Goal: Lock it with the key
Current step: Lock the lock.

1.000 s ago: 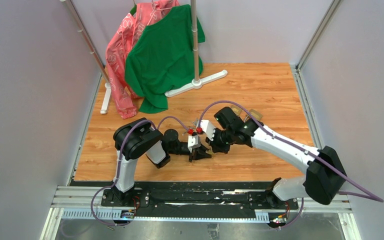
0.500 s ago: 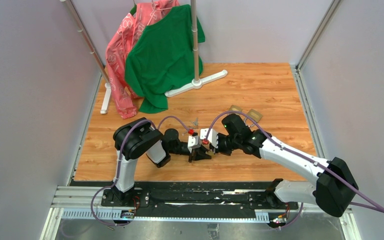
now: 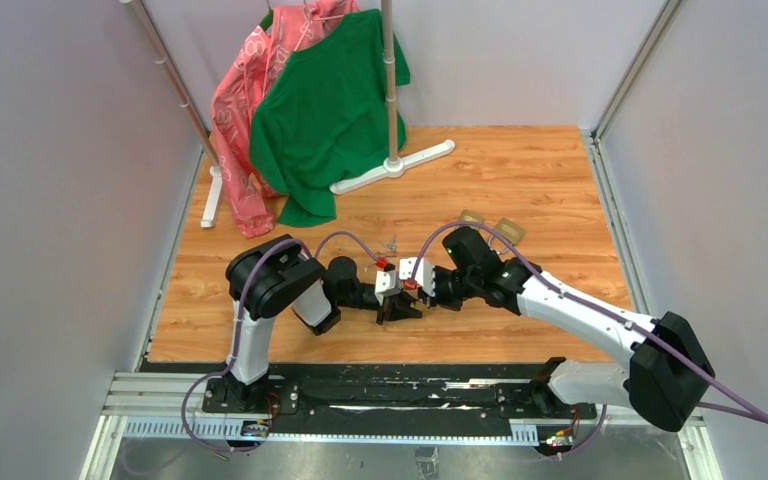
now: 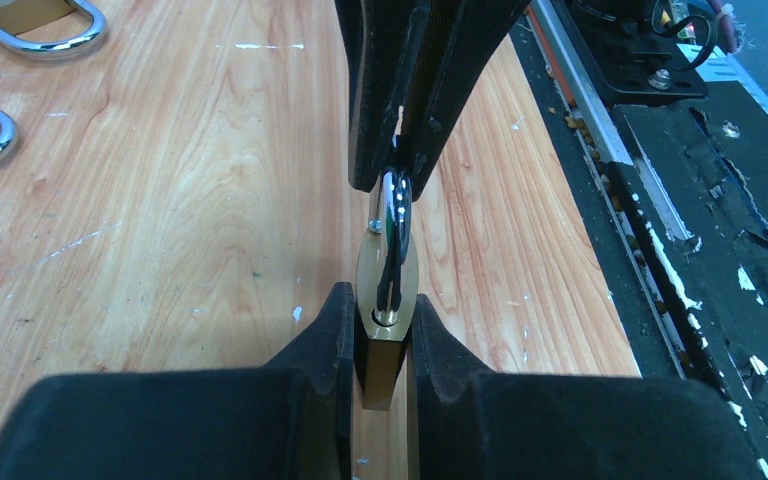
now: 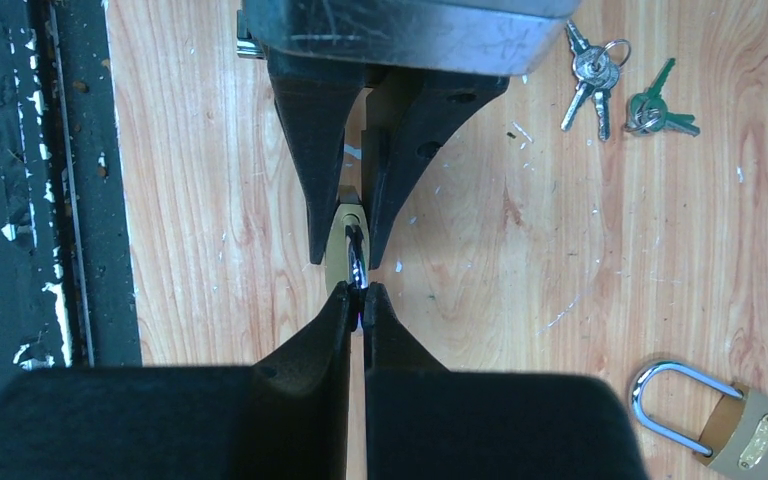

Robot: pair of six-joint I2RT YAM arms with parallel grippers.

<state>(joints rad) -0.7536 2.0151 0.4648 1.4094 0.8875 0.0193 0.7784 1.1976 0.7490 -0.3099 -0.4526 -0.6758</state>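
Note:
My left gripper is shut on the body of a brass padlock and holds it just above the wooden floor. My right gripper faces it and is shut on that padlock's silver shackle, seen edge-on. In the top view the two grippers meet tip to tip, left gripper and right gripper. The key, a small silvery cluster, lies loose on the floor beyond the left gripper. It also shows in the top view. Neither gripper holds it.
A second bunch of keys with green heads lies beside the silvery ones. Other brass padlocks lie on the floor. A clothes rack with a green shirt stands at the back. The black base rail runs along the near edge.
My right arm has turned a little at the left gripper, and its fingers still pinch the shackle. The left arm has held still with the padlock.

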